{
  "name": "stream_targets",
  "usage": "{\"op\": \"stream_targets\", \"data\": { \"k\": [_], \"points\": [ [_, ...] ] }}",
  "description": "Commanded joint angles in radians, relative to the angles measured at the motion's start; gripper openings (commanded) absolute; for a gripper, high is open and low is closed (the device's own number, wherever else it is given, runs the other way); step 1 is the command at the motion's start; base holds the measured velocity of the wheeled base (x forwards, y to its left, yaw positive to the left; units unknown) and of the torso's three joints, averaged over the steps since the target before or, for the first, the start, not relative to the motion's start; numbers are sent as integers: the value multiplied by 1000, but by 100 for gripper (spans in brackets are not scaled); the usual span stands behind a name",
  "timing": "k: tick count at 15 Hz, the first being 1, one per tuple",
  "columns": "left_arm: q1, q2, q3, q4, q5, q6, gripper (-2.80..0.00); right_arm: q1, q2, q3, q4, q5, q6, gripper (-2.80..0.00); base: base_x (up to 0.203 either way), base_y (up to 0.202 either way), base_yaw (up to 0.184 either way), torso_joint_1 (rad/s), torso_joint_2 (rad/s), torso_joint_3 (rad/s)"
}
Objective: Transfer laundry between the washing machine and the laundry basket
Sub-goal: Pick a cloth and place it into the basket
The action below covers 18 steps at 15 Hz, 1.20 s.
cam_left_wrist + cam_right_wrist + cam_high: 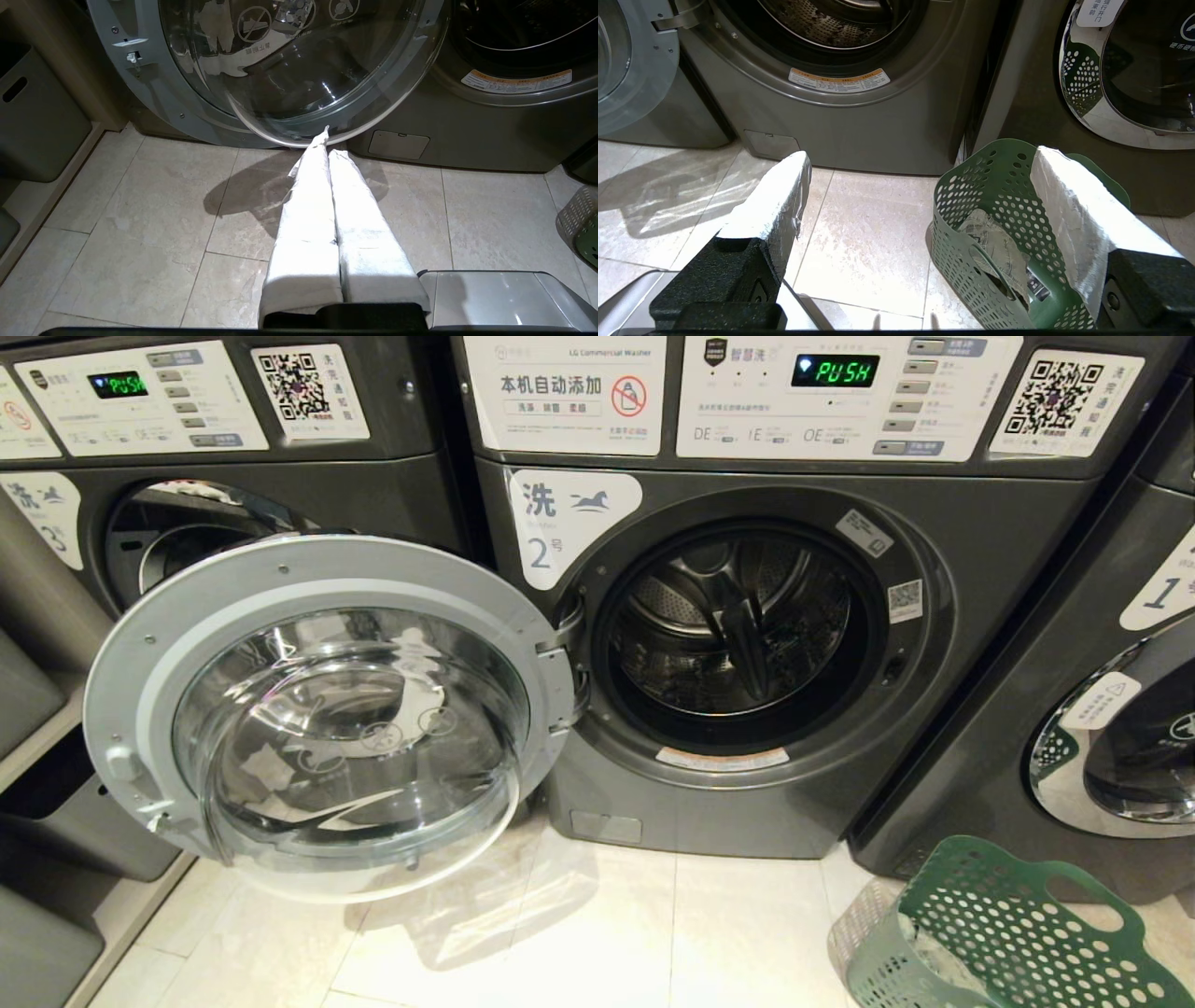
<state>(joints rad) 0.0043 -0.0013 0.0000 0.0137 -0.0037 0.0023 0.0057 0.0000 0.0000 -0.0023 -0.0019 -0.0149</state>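
The washing machine (pixel 747 644) marked 2 stands in front with its round glass door (pixel 327 709) swung wide open to one side. Its drum (pixel 738 625) is dark inside, and no cloth shows in it. The left gripper (pixel 327 140) hangs low over the pale floor tiles (pixel 140 224). Its two white padded fingers (pixel 308 219) are pressed tight together with nothing between them. Their tips point at the bottom rim of the open door, which is just past them. The right gripper (pixel 920 158) also hangs low over the floor, and its two white fingers (pixel 775 205) are spread far apart and hold nothing. The green laundry basket (pixel 994 186) with round holes stands on the floor under and beside the outer finger of that gripper. That finger reaches across the top of the basket. The laundry (pixel 994 247) lies crumpled inside the basket, down near its bottom, below that finger and not touching it. The front of the washing machine is just ahead of the right fingertips, past a patch of bare floor. Another machine marked 1 (pixel 1120 663) stands behind the basket.
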Motion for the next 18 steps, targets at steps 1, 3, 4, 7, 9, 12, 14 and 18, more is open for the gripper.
{"op": "stream_targets", "data": {
  "k": [1, 3, 4, 7, 9, 12, 14, 18],
  "points": [
    [0, -2, 2, 0, -1, 3, -280, 0, -2, 0, -1, 0, -3, 0, 0, 0, 0, 0, 0, 0],
    [0, -2, 2, 0, -1, 5, -280, 0, -2, 0, -1, 2, -4, 0, 0, 0, 0, 0, 0, 0],
    [0, -2, 2, 2, -1, 5, -280, 0, -2, 0, -1, 1, 3, 0, 0, 0, 0, 0, 0, 0],
    [0, 2, -46, 12, -8, 24, -280, 0, -2, 0, -2, -1, 13, 0, 0, 0, 0, 0, 0, 0],
    [0, 71, -222, 58, -13, 49, -280, 0, -2, -2, -1, 2, 3, 0, 0, 0, 0, 0, 0, 0],
    [0, 402, -566, 160, -14, 46, -280, 0, -2, -2, -1, 5, 1, 0, 0, 0, 0, 0, 0, 0],
    [1, 658, -728, 215, -22, 12, -280, 0, -2, -2, -1, 5, 1, 0, 0, 0, 0, 0, 0, 0],
    [43, 1193, -934, 150, -33, -80, -280, 0, -2, 0, -2, 1, 7, 0, 0, 0, 0, 0, 0, 0]
  ]
}}
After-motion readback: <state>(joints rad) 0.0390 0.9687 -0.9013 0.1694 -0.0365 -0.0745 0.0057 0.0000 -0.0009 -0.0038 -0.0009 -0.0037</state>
